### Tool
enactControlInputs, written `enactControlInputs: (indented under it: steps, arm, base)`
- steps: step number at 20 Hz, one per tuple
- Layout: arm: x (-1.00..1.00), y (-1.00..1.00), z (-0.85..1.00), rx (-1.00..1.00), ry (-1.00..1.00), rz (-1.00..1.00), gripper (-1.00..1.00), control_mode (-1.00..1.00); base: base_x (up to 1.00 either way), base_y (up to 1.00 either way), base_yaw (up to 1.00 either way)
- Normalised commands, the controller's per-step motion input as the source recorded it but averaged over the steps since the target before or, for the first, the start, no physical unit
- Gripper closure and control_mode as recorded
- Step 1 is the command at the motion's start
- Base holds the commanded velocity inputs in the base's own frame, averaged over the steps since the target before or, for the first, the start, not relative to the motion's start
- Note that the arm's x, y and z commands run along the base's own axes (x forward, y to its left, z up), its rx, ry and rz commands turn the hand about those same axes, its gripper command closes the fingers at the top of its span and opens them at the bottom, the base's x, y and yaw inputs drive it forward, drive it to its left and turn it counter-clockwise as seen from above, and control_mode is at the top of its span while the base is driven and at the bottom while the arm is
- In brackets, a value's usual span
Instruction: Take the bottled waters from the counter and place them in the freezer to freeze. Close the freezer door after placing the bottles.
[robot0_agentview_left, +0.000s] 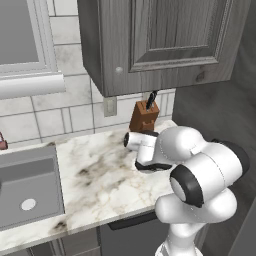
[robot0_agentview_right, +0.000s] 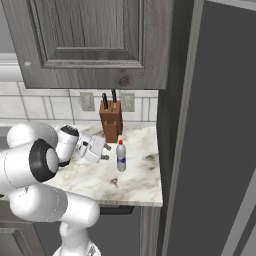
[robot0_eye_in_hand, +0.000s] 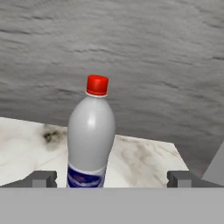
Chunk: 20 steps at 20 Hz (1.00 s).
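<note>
1. The red-capped bottle (robot0_agentview_right: 120, 156) stands upright on the worktop (robot0_agentview_right: 135, 185), near its right end and about midway between front and back, its long axis vertical and its cap pointing straight up.
2. Its body is translucent whitish plastic, rounded at the shoulder, with a blue-and-white label band low on its body; the cap is bright red.
3. The arm is folded low over the worktop, its hand held about level and aimed sideways at the bottle.
4. The fingers (robot0_agentview_right: 106, 152) are spread fully wide and hold nothing; they sit just beside the bottle, on its left in the right base view, and in the hand view their tips flank its base without touching.
5. A brown knife block (robot0_agentview_right: 110, 123) stands behind the bottle against the tiled wall.
6. A grey sink (robot0_agentview_left: 30, 192) is set into the worktop's left part.
</note>
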Motion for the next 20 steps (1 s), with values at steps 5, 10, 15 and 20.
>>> enactControlInputs:
  steps: [5,10,15,20]
  arm:
    - [0.00,0.00,0.00,0.00,0.00,0.00,-1.00,-1.00]
    - [0.03,0.00,-0.01,0.00,0.00,0.00,-1.00,-1.00]
    - [0.27,0.00,-0.06,-0.01,0.00,0.00,-1.00,-1.00]
    - [0.18,0.00,-0.02,0.00,0.00,0.00,-1.00,-1.00]
  base:
    - [0.00,0.00,0.00]
    - [0.00,0.00,0.00]
    - [0.00,0.00,0.00]
    - [0.00,0.00,0.00]
